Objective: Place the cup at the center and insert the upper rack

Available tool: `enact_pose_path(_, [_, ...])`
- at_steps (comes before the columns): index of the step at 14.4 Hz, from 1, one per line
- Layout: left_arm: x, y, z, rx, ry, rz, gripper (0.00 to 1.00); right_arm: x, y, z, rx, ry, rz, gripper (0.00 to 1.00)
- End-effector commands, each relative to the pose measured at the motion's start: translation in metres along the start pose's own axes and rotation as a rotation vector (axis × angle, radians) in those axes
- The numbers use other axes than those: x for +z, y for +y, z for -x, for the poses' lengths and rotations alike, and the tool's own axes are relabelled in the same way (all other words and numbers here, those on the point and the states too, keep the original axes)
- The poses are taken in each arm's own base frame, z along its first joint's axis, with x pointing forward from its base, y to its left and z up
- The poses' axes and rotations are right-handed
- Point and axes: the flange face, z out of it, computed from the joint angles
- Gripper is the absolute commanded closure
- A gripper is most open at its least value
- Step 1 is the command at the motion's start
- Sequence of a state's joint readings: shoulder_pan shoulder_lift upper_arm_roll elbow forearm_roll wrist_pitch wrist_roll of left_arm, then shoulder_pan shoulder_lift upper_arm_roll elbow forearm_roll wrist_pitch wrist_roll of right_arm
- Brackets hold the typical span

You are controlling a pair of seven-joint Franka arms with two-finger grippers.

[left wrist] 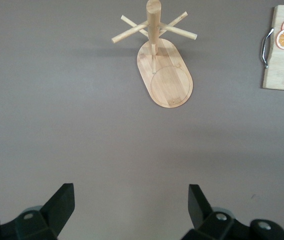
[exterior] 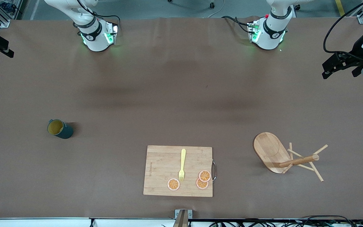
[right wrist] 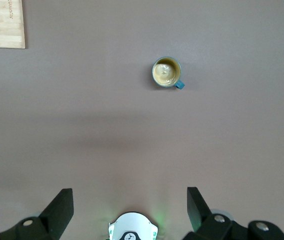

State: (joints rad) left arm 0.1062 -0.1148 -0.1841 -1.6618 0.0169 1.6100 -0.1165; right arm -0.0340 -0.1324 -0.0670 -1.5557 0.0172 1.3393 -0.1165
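The cup, dark teal with a mustard inside, stands upright toward the right arm's end of the table; it also shows in the right wrist view. The upper rack, a wooden mug tree with an oval base, a post and thin pegs, stands upright toward the left arm's end; it also shows in the left wrist view. My left gripper is open and empty, high over the table's end. My right gripper is open and empty, high over the table.
A bamboo cutting board with a metal handle lies nearer the front camera than the table's middle. On it are a yellow fork and three orange slices. The board's edge shows in both wrist views.
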Motion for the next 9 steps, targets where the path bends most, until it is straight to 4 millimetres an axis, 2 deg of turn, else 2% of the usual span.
enact_pose_path(1, [-0.003,-0.002,-0.002,0.019,-0.003,-0.004,0.00,-0.005,0.000,0.007,0.009,0.013,0.015,0.00])
enact_pose_path(5, [-0.004,-0.004,-0.002,0.019,-0.001,-0.004,0.00,-0.005,0.000,0.007,0.009,0.013,0.015,0.00])
enact_pose_path(8, [-0.002,-0.004,-0.003,0.019,-0.004,-0.004,0.00,-0.016,0.003,0.006,0.011,0.033,0.019,0.00])
enact_pose_path(9, [-0.002,-0.004,-0.003,0.019,-0.004,-0.004,0.00,-0.010,0.005,0.001,0.013,0.021,0.019,0.00])
